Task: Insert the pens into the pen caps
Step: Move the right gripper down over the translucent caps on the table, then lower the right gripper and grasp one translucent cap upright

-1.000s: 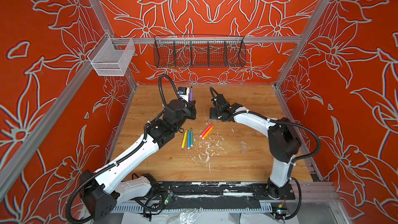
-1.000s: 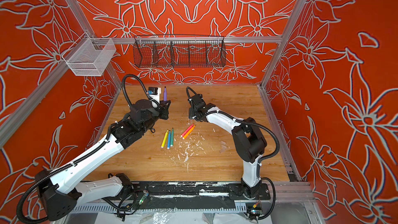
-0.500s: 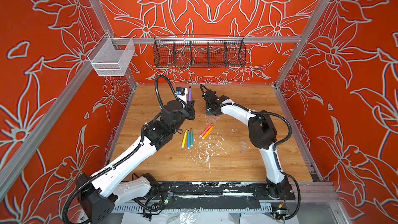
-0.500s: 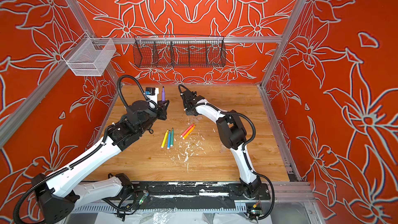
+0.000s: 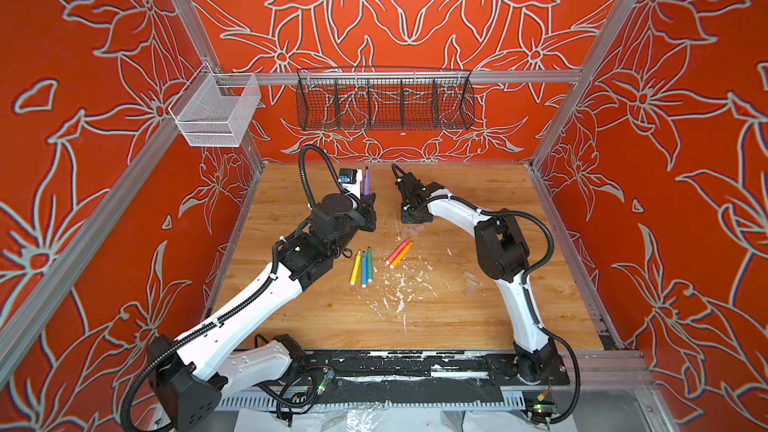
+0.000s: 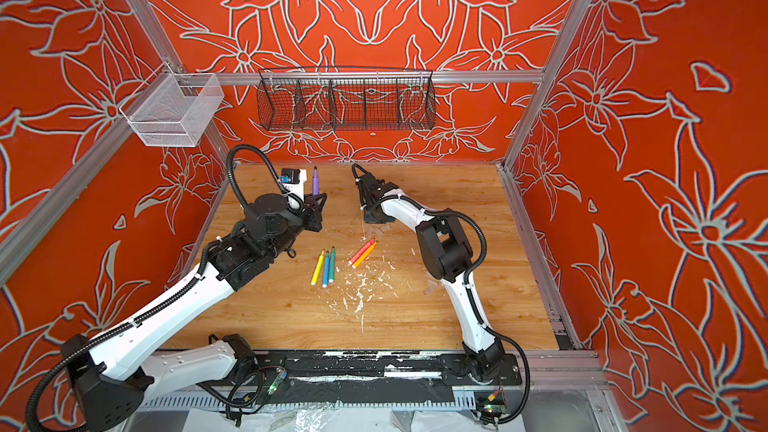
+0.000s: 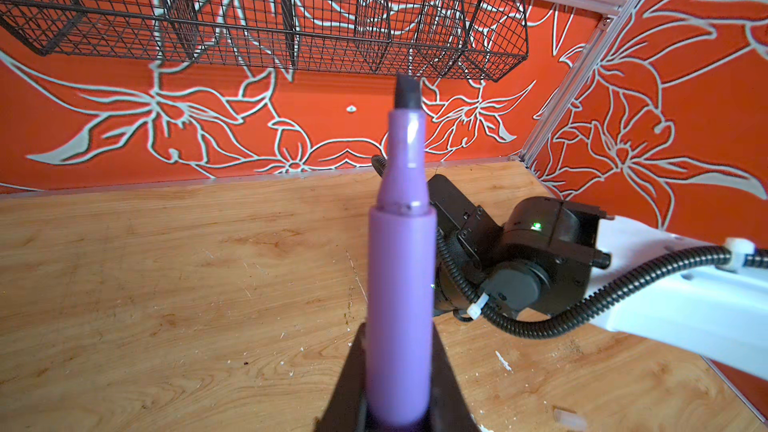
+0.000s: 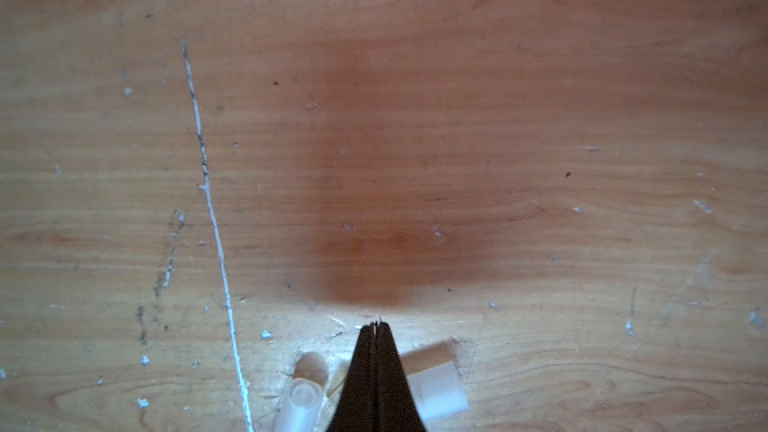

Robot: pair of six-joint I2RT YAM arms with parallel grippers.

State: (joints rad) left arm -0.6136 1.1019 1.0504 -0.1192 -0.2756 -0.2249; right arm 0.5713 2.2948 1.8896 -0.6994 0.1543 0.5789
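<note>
Right gripper (image 8: 376,326) has come down to the table (image 8: 519,118) and shut since a second ago. Its jaws are pressed together on nothing, with a pen cap (image 8: 305,398) just beside one finger and a second pen cap (image 8: 436,388) beside the other. Left gripper (image 7: 399,351) clamps the purple pen (image 7: 401,251) upright, tip bare. We judge that no pen is capped yet. Yellow pen (image 5: 355,266), blue pen (image 5: 364,268), green pen (image 5: 369,259), pink-red pen (image 5: 397,252) and orange pen (image 5: 402,254) lie loose mid-table. Spare caps (image 5: 469,284) lie near the right arm. White flecks (image 5: 399,292) litter the wood, and the clear caps are faint against it.
</note>
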